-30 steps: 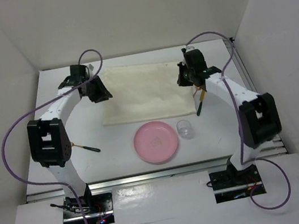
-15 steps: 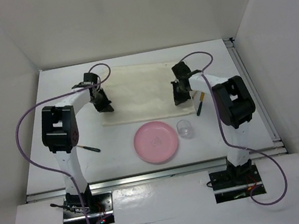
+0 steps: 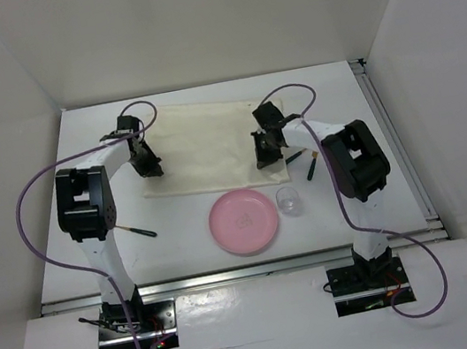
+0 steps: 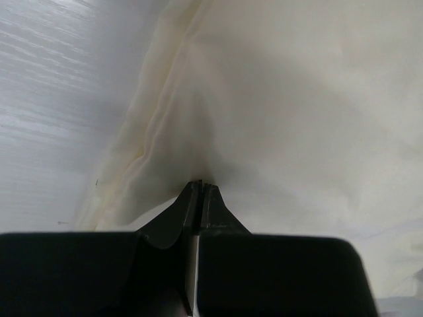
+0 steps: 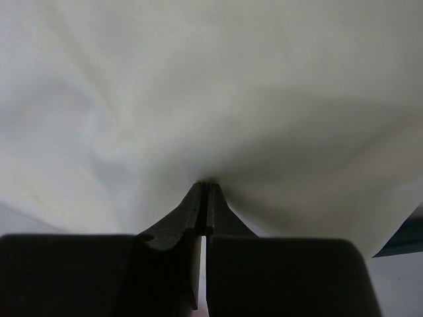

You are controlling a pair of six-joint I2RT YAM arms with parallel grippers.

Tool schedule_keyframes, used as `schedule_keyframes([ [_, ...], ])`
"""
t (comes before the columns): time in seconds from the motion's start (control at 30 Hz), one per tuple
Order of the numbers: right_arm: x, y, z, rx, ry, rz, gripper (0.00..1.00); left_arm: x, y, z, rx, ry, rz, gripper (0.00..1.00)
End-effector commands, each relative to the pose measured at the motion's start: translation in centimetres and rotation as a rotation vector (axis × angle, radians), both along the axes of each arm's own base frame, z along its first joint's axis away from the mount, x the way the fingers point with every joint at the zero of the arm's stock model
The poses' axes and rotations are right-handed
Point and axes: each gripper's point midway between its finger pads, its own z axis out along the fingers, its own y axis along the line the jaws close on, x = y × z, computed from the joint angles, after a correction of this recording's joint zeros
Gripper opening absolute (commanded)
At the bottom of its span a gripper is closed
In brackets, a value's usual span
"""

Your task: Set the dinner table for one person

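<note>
Left fingers (image 4: 200, 187) and right fingers (image 5: 204, 188) both pinching the cloth mat (image 3: 210, 142) at its near edge — limp, light, should drag easily across the desk (image 3: 182, 241)

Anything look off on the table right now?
The cream mat isn't flat: it puckers up where the left claw and right claw pinch it, and its left edge looks rumpled. Nothing looks spilled or damaged.

One table (image 3: 181, 237), mat (image 3: 210, 142), plate (image 3: 242, 220), cup (image 3: 289, 201) — three utensils (image 3: 135, 230) (image 3: 311, 164).
</note>
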Motion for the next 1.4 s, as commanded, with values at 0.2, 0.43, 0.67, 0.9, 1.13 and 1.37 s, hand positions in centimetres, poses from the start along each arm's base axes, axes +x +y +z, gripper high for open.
schedule_keyframes([
  [0.2, -4.3, -4.3, -3.0, -0.061, 0.126, -0.112, 0.0, -5.5, 2.4, -2.9, 0.093, 0.158, 0.025, 0.0],
  [0.43, -5.6, -7.0, -2.8, -0.079, 0.134, -0.176, 0.0, -6.5, 1.5, -3.1, 0.113, 0.163, -0.002, 0.01],
  [0.67, -3.7, -5.9, 2.7, -0.006, 0.02, -0.165, 0.0, -4.6, 1.1, -0.3, 0.144, 0.092, -0.019, 0.1],
  [0.9, -3.3, -8.1, 13.1, -0.004, -0.209, -0.233, 0.66, -3.2, -0.2, 5.2, 0.143, -0.035, -0.066, 0.24],
  [1.13, -8.3, -10.0, 13.3, 0.037, -0.131, -0.305, 0.85, -2.0, -1.9, 6.5, 0.11, -0.07, -0.109, 0.28],
  [1.37, -13.1, -9.4, 10.6, 0.088, -0.026, -0.325, 0.85, -0.1, -7.4, 5.8, 0.065, -0.064, -0.232, 0.34],
])
